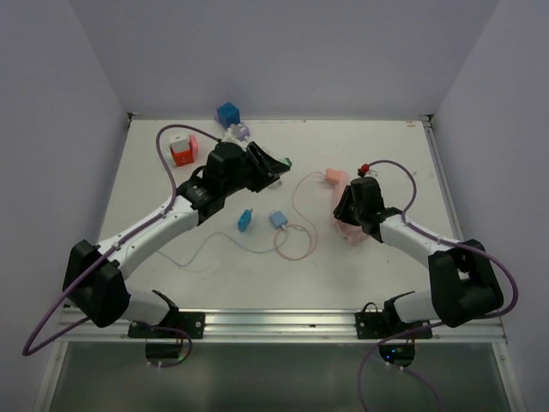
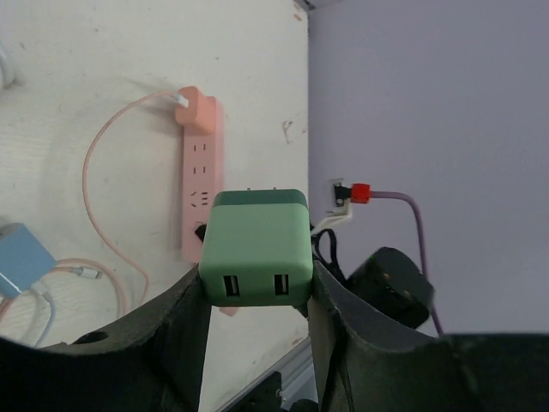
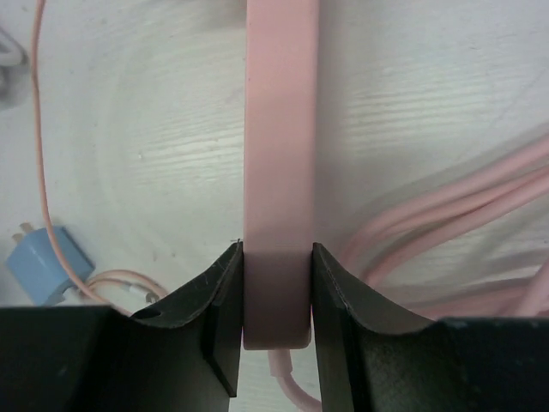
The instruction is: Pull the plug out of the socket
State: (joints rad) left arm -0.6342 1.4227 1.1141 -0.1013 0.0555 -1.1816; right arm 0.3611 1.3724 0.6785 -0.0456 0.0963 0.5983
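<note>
— Left gripper (image 2: 257, 287) is clamping the green USB charger plug (image 2: 257, 236) between its jaws, prongs bare, hanging apart from the pink power strip (image 2: 202, 172).

— Right gripper (image 3: 276, 283) is squeezing that strip's end by both sides — it's lying on the white table (image 3: 129, 129), pink cord (image 3: 446, 206) coiling beside.

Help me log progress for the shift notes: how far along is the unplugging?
Done: the green plug is out, its prongs bare and clear of the pink power strip. In hand: the left end effector grips the plug, and the right end effector clamps the strip. Left: probably only setting the plug down and letting go.
</note>
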